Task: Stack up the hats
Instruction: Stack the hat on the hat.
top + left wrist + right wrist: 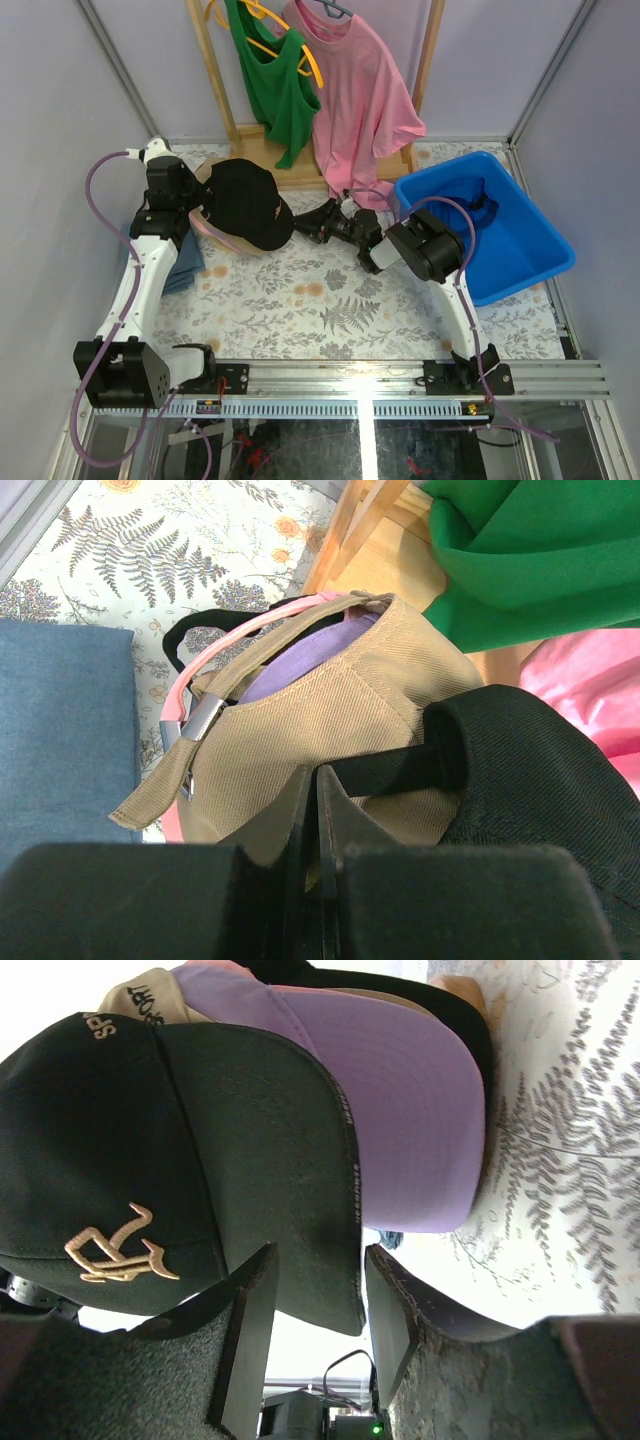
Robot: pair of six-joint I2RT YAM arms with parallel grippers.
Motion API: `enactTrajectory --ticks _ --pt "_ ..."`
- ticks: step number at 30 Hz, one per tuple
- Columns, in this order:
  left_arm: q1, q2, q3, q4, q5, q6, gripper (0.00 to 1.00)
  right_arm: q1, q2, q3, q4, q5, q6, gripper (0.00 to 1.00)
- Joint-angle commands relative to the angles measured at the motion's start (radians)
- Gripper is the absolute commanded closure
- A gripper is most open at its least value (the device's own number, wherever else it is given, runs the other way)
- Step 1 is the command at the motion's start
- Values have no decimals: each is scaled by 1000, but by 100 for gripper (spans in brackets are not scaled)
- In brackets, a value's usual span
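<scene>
1. The table [330, 310], covered with a flowered cloth, carries everything. Both arms are fixed at its near edge, so each one can reach the middle.
2. On the right lies a blue tub [530, 250]. I suppose it is the container for the hats, but the dark thing at its far wall is too small to name.
3. At the back stands a wooden rack [215, 80] with a green tank top [280, 90] and a pink T-shirt [355, 90] on hangers. They are not part of this job.
4. The hats form one pile left of centre, just in front of the rack's foot. The black cap [245, 200] is on top. Under it are the tan cap [340, 710], the lavender cap [410, 1100] and the pink cap [215, 655], nested one in another with the brims toward the right arm.
5. A flat blue fabric [60, 730] lies beside the pile, under the left arm. I cannot tell if it is a cap.
6. The left gripper [312, 800] is at the back of the pile with its fingers pressed together against the tan cap. The black cap's strap crosses just beyond the tips. Whether any cloth is nipped, I cannot tell. I judge that it is there to hold the black cap by its strap.
7. The right gripper [315, 1310] is at the brim of the black cap. Its jaws stand apart with the brim's corner between them and a gap showing, so it holds nothing. I think the stack is nearly complete.
8. The gold emblem [110, 1250] on the black cap faces the right arm, which confirms the direction of that cap.
</scene>
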Motion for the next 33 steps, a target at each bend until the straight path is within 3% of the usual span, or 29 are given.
enactTrajectory --ticks 1,10,18,33 --pt "0 9 -14 -30 -7 -3 100 19 11 60 21 8 -7 54" --pt "0 5 -16 -27 6 -9 100 28 6 53 40 10 -1 71" --pt "1 -24 -7 -18 -19 -24 100 28 -29 24 72 10 6 100" --pt "1 -81 34 8 -143 -37 100 22 -117 -24 105 -2 7 100"
